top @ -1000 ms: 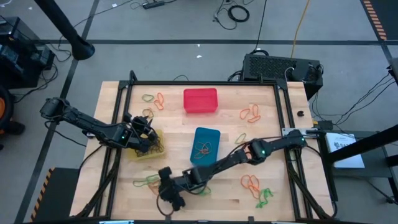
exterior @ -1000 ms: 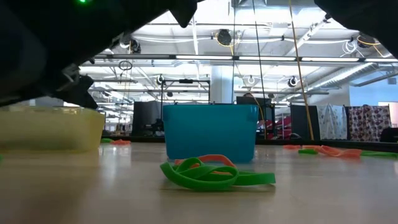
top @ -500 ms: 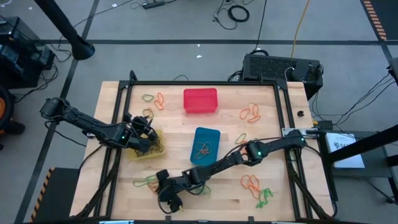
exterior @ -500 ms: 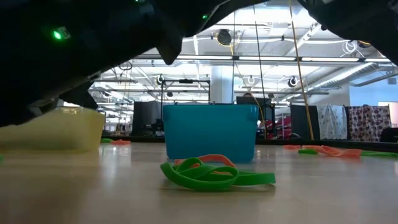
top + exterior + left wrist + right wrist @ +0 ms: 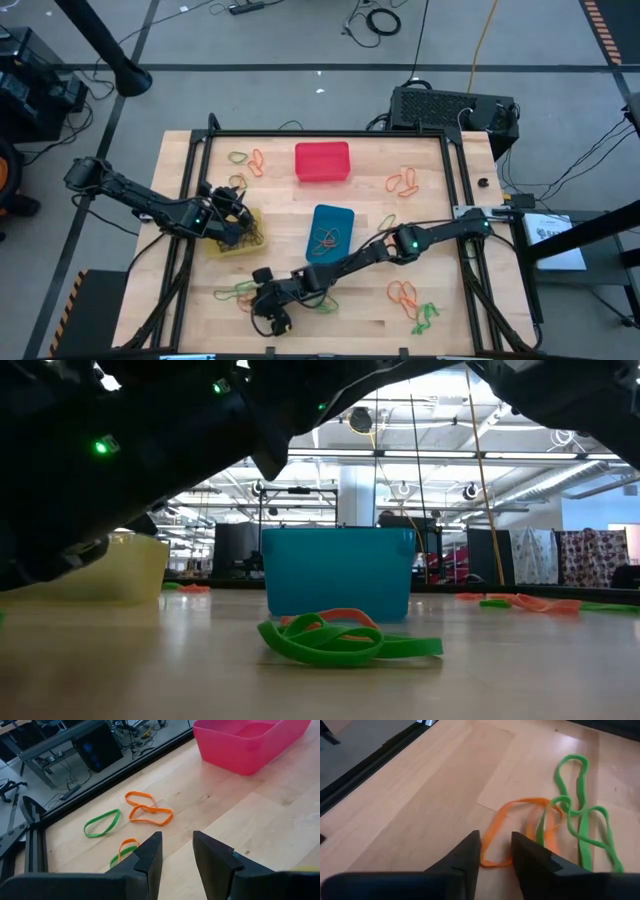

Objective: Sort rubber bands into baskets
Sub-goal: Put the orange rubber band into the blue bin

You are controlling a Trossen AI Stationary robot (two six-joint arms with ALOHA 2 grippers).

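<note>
My right arm reaches across the table's near side. Its gripper [image 5: 262,300] is open by a narrow gap, low over a pile of orange and green rubber bands [image 5: 238,290]. In the right wrist view, its fingertips [image 5: 496,851] stand on either side of the near end of an orange band [image 5: 492,862] lying flat on the wood; I cannot tell whether they touch it. My left gripper [image 5: 233,200] hangs over the yellow basket [image 5: 238,242], open narrowly and empty [image 5: 177,851]. The blue basket [image 5: 331,228] holds some bands. The red basket [image 5: 322,161] stands far back.
More bands lie at the far left [image 5: 145,812], at the far right [image 5: 403,181] and at the near right [image 5: 412,302]. A green and orange tangle [image 5: 340,640] lies in front of the blue basket [image 5: 338,572]. A black frame rails the table's edges.
My right arm has shifted toward the table's left edge, bringing its gripper closer to the orange and green pile at the near left. In the low view its dark bulk has come lower and covers more of the yellow basket.
</note>
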